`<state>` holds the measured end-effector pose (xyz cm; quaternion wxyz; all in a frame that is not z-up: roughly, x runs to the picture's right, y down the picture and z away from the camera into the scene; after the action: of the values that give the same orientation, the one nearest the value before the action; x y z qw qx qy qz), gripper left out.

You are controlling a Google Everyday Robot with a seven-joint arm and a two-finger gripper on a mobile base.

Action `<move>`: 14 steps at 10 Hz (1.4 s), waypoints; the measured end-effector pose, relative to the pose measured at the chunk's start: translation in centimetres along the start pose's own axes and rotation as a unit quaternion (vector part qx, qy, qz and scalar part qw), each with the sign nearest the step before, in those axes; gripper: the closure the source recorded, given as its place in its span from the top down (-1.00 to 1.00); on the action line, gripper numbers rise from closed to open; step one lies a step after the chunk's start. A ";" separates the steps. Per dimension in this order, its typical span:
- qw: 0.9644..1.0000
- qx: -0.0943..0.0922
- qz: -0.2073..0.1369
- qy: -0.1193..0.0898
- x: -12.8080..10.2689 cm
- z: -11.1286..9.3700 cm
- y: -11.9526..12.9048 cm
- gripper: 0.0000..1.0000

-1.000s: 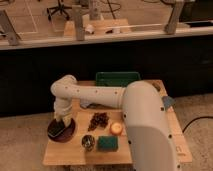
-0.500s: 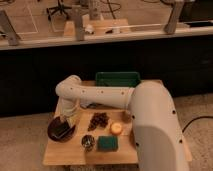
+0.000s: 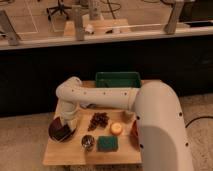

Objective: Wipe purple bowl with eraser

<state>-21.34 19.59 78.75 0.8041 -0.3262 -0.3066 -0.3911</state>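
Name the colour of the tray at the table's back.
Green tray, camera view; the gripper is at the purple bowl.

Gripper (image 3: 67,125) shifted right, now over purple bowl (image 3: 56,132) right rim.

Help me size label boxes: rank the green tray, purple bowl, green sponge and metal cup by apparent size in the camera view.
1. green tray
2. purple bowl, partly under the gripper
3. green sponge
4. metal cup
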 end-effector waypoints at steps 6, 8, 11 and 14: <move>0.999 -0.006 -0.036 -0.023 -2.7 1.1 -1.3 -0.70; 0.998 -0.003 -0.054 -0.031 -3.6 1.6 -2.7 -0.70; 0.997 0.003 -0.065 -0.033 -3.5 1.9 -4.3 -0.70; 0.998 0.011 -0.062 -0.031 -1.8 2.0 -5.7 -0.70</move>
<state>-27.42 19.19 80.25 0.7720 -0.3094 -0.3558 -0.4263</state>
